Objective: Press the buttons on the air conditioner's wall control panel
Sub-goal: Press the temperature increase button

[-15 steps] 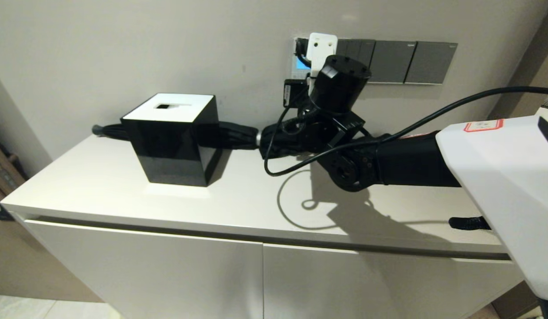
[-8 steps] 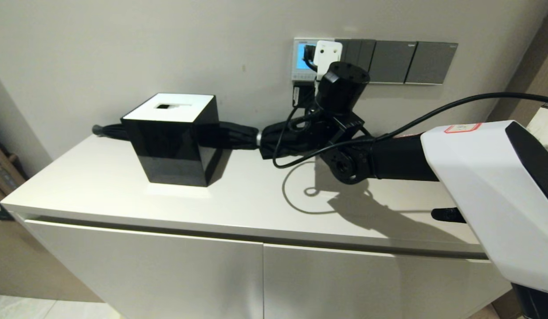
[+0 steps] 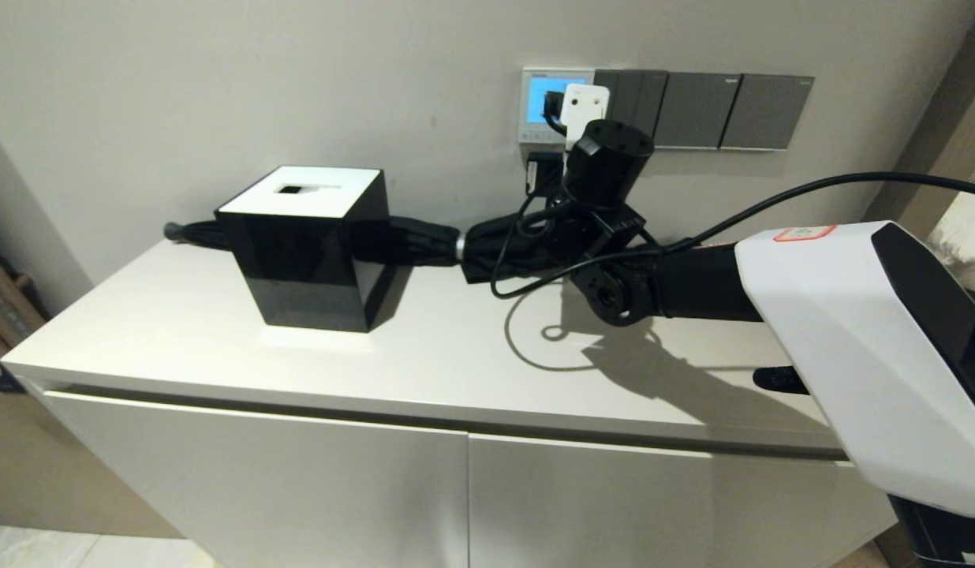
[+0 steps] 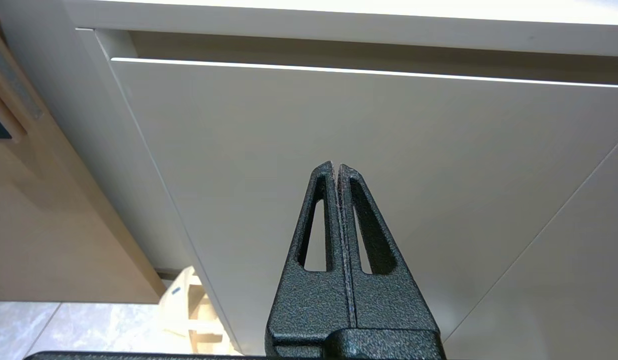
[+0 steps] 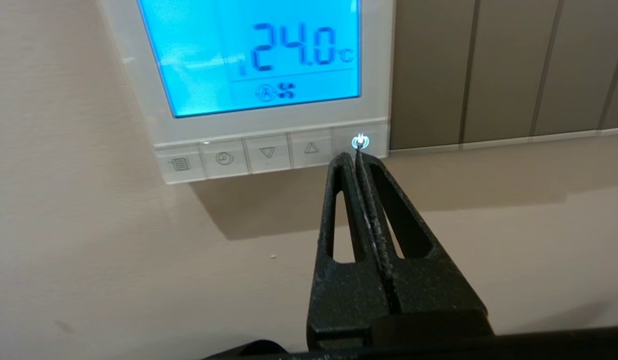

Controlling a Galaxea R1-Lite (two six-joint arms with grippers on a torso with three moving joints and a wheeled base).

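Right gripper (image 5: 356, 156) is raised to the wall, jaws pressed together with nothing between them, tip at the lit power button (image 5: 360, 142), the end key of the buttons (image 5: 269, 154) strip; whether the tip touches it cannot be told. The air conditioner's wall control panel (image 3: 544, 130) sits on the wall at 12 o'clock above the desk (image 3: 424, 355), screen lit blue and reading 24.0 in the right wrist view. In the head view the right arm's wrist and its white mount cover the panel's 3 o'clock side and part of the strip. Dark grey switch plates (image 3: 696, 110) adjoin the panel at 3 o'clock. On the desk: a black cube box with white top (image 3: 310, 248) at 9 o'clock of the arm, a folded black umbrella (image 3: 424, 241) lying behind it along the wall, and the arm's cable (image 3: 527, 288) looping just above the surface. Left gripper (image 4: 337, 170) is parked low before the cabinet door (image 4: 309, 150), jaws together, empty.
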